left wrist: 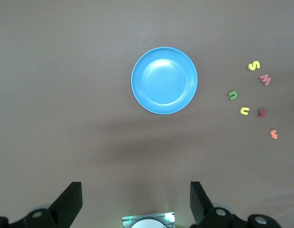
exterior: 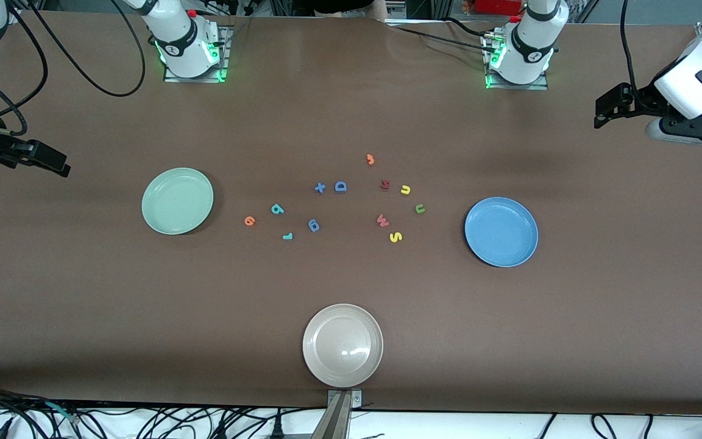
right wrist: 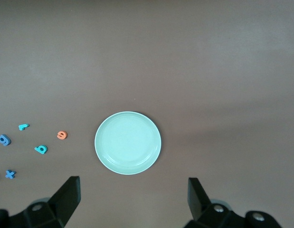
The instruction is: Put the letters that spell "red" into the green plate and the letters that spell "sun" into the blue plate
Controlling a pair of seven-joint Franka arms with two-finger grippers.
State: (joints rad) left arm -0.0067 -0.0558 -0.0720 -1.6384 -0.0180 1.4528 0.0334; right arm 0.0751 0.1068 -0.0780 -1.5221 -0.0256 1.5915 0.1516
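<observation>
Nothing is sorted yet: both plates, the green plate [exterior: 177, 201] mid-left of the frame and the blue plate [exterior: 501, 231] mid-right, are sitting empty, with the "red" letters [exterior: 277, 209] and "sun" letters [exterior: 406, 189] lying at centre between them. The left claw [left wrist: 136, 202] and right claw [right wrist: 133, 199] are hanging wide open and empty at the frame's edges. Next, I judge, one claw is needing to drop onto a single small letter.

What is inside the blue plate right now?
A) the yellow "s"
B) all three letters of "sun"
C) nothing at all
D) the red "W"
C: the blue plate shows only its bare inside in the front view and the left wrist view, while the yellow "s", yellow "u" and olive-green "n" all lie on the table beside it, toward the middle.
</observation>
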